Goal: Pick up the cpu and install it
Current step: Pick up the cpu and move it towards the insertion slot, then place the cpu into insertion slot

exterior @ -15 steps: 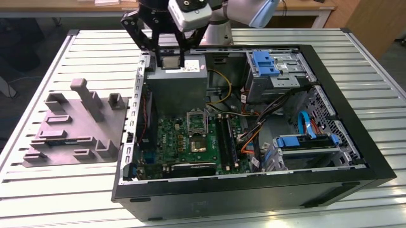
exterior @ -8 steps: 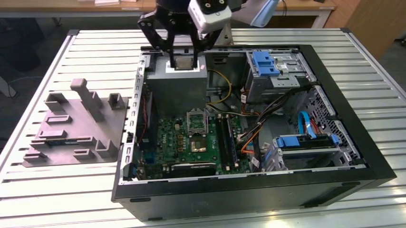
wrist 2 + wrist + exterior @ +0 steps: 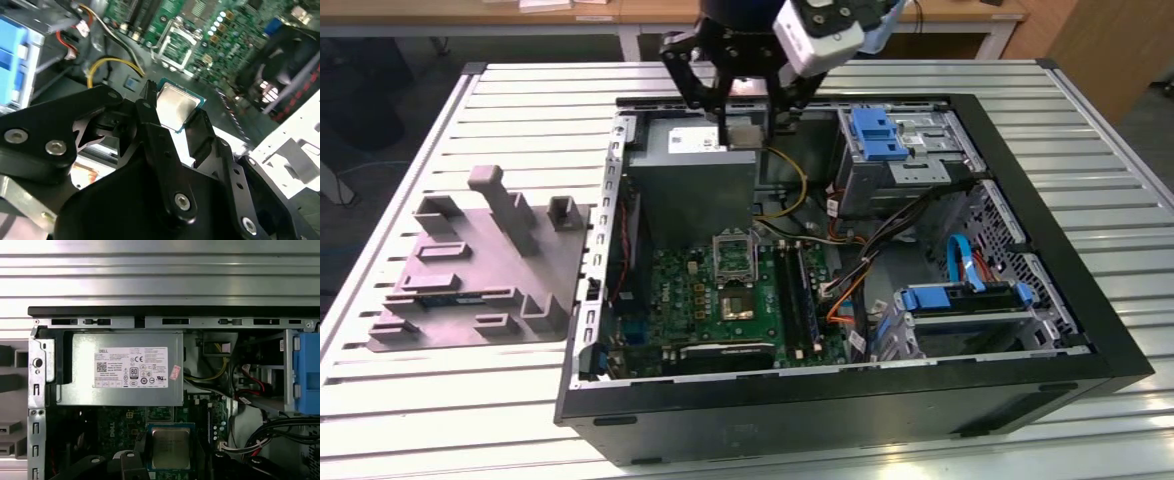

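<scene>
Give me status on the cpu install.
Done: pickup. The cpu sits clamped in the gripper. In hand: the gripper hangs over the power supply, short of the green board. Left: seating; the socket on that board stands open, no chip in it.

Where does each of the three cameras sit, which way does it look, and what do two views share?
Exterior view: off the arm, raised, looking down into the open computer case on the slatted table; the tool hangs over the power supply.
First wrist view: on the arm, looking down at the power supply; dark tool parts flank the cpu.
Second wrist view: on the arm behind the tool, looking along it toward the green circuit board.
Shared: both wrist views show the tool shut on the cpu.
</scene>
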`<state>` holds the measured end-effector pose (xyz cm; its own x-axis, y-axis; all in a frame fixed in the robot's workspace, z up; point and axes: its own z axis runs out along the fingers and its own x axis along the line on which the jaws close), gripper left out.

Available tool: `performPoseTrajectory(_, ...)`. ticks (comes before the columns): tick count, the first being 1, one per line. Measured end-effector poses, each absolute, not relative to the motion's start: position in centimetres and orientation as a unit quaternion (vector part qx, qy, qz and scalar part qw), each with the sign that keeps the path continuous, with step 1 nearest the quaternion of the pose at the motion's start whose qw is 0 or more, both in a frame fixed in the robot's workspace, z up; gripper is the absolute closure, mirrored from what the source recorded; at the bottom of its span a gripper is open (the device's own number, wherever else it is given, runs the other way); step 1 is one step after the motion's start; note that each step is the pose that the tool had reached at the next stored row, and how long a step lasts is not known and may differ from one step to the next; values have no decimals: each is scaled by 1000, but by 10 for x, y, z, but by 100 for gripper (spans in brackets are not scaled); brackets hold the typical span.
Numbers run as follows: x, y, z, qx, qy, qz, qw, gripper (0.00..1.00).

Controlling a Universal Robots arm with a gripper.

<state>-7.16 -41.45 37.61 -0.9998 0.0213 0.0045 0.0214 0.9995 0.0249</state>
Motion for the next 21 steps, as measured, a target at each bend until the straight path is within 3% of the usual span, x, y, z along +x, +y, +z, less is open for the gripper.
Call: performPoseTrajectory(21,-60,-417,374,-11,-1000,-12,2,53)
